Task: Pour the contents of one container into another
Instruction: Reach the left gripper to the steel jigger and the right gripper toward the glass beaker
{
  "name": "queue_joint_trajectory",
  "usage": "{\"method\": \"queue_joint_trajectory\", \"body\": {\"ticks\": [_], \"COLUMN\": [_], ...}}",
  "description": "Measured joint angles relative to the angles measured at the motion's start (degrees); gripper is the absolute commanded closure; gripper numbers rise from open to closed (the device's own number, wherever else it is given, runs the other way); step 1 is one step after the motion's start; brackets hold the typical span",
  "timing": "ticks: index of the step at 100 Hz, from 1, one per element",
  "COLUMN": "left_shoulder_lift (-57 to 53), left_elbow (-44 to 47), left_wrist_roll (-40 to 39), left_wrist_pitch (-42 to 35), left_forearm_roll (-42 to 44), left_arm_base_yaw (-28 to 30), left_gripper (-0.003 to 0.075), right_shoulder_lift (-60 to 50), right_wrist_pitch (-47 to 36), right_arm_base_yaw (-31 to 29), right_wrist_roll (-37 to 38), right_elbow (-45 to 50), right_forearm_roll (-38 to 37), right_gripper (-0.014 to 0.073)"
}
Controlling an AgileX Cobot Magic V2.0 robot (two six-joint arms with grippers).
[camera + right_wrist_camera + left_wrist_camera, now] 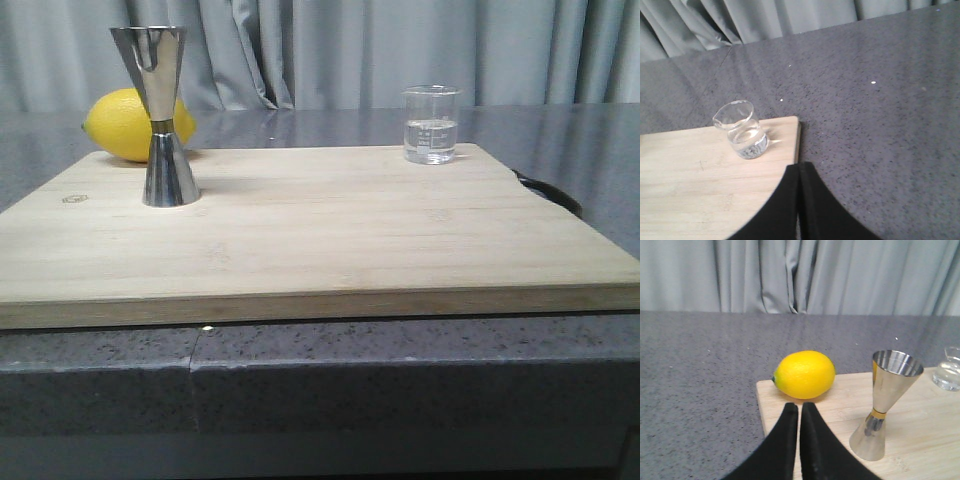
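Grey pleated curtains (400,50) hang behind a dark speckled stone counter (590,140), and on it lies a pale bamboo cutting board (320,240) carrying everything I need. My small clear glass beaker with white measuring marks (431,125) stands upright near the board's far right corner, holding what looks like clear liquid to about half its height, though through glass I can only judge that roughly. My tall shiny steel hourglass jigger with a gold waist band (162,115) stands upright on the left part of the board, well apart from the beaker, with a yellow lemon (125,125) just behind it. My left gripper (799,412) has its black fingers pressed together on nothing, hanging near the lemon and beside the jigger. My right gripper (799,172) is likewise closed and empty, above the board's right edge with the beaker (742,131) ahead of it. Nothing is grasped yet, so the step in hand is reaching for the beaker. I judge I should spread the right fingers first, come in level around the straight wall below the rim, and keep the pour lip facing the jigger's open cup (897,364). A firm but gentle squeeze matters, since smooth glass could slip and liquid could slosh.
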Motion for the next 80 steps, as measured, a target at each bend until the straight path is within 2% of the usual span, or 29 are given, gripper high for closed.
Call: {"method": "queue_joint_trajectory", "body": {"ticks": [7, 14, 21, 34, 38, 43, 80], "left_shoulder_lift": [4.7, 8.9, 12.2, 15.8, 16.4, 16.8, 19.7], "left_elbow": [-2.3, -4.0, -4.9, -5.3, -5.3, -5.3, -5.3], "left_wrist_roll": [0.0, 0.0, 0.0, 0.0, 0.0, 0.0, 0.0], "left_wrist_pitch": [-0.1, -0.8, -2.3, -5.2, -5.8, -6.2, -7.4], "left_forearm_roll": [0.3, 0.3, 0.3, 0.6, 0.8, 0.8, 0.8], "left_arm_base_yaw": [-1.5, -2.6, -3.5, -4.4, -4.4, -4.4, -4.8], "left_gripper": [0.0731, 0.0678, 0.0573, 0.0305, 0.0239, 0.0195, 0.0183], "right_shoulder_lift": [3.5, 6.5, 8.8, 11.6, 12.2, 12.8, 18.3], "right_wrist_pitch": [-2.5, -4.7, -6.3, -8.1, -8.6, -9.5, -17.6], "right_arm_base_yaw": [1.5, 2.6, 3.0, 3.1, 3.1, 3.1, 3.1], "right_wrist_roll": [0.0, 0.0, 0.0, 0.0, 0.0, 0.0, 0.0], "right_elbow": [-0.5, -0.6, -0.6, -0.6, -0.6, -0.6, -0.7], "right_forearm_roll": [-1.5, -2.9, -4.2, -4.8, -5.0, -5.1, -5.3], "right_gripper": [0.0643, 0.0580, 0.0466, 0.0208, 0.0154, 0.0123, 0.0121]}}
